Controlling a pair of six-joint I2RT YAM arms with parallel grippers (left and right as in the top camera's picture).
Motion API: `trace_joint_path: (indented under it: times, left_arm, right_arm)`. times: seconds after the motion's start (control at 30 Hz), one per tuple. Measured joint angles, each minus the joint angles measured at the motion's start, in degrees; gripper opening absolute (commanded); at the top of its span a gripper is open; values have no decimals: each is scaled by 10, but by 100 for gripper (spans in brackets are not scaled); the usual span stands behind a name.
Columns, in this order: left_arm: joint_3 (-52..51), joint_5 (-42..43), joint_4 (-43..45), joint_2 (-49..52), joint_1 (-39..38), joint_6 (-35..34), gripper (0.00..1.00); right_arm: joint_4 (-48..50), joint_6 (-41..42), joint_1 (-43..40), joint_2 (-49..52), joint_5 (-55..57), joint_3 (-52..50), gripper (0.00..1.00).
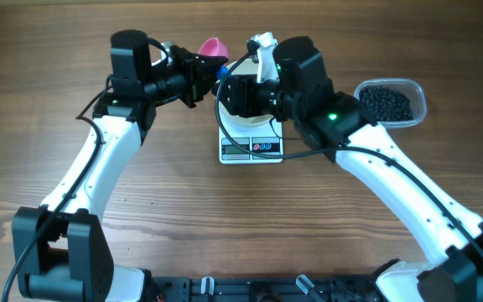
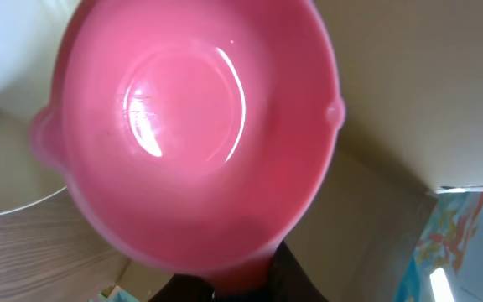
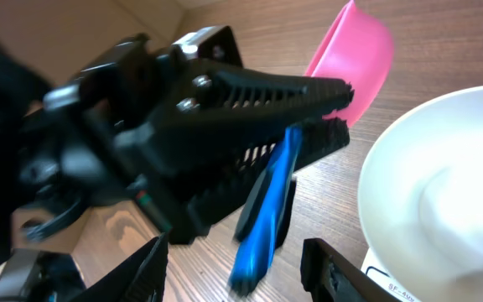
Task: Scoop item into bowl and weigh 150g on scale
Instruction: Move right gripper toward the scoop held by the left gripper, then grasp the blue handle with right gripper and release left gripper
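Clamping scoop point(image 2: 191, 126) by handle point(image 3: 267, 201) w/ L gripper point(image 3: 338, 113); holding R gripper point(image 3: 243, 264) open, empty. Judging beans point(image 1: 386, 102), far right, slick, rolly: scooping, not pinching.

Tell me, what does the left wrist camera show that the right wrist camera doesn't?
Only the left wrist view looks straight into the pink scoop, and its inside is empty. Only the right wrist view shows the left gripper shut on the scoop's blue handle, with the white bowl beside it. Both views show the pink scoop.
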Motion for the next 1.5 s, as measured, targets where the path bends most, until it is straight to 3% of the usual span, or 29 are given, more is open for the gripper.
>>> trace_joint_path:
  times: [0.2,0.33,0.57,0.8,0.93,1.07,1.2,1.37,1.5]
  left_arm:
    - [0,-14,11,0,-14,15,4]
    - [0,-18,17,0,-14,35,4]
    - [0,-36,19,0,-14,100,4]
    - [0,-50,35,0,-14,185,4]
    - [-5,-43,164,0,-14,202,4]
    - [-8,-38,295,0,-16,155,4]
    - [-7,-41,332,0,-16,86,4]
    - [-7,-47,404,0,-16,-2,4]
    - [-7,-76,447,0,-18,-52,4]
  right_arm:
    - [33,19,0,22,12,0,41]
    - [37,61,1,22,42,0,40]
    - [37,108,1,22,70,0,54]
    - [38,238,-12,22,57,0,54]
    - [63,281,-44,22,-16,1,52]
    - [141,298,-75,22,-106,4,50]
    - [247,328,-96,22,-171,3,50]
    - [303,373,-97,22,-203,3,50]
    - [324,399,-97,22,-210,3,38]
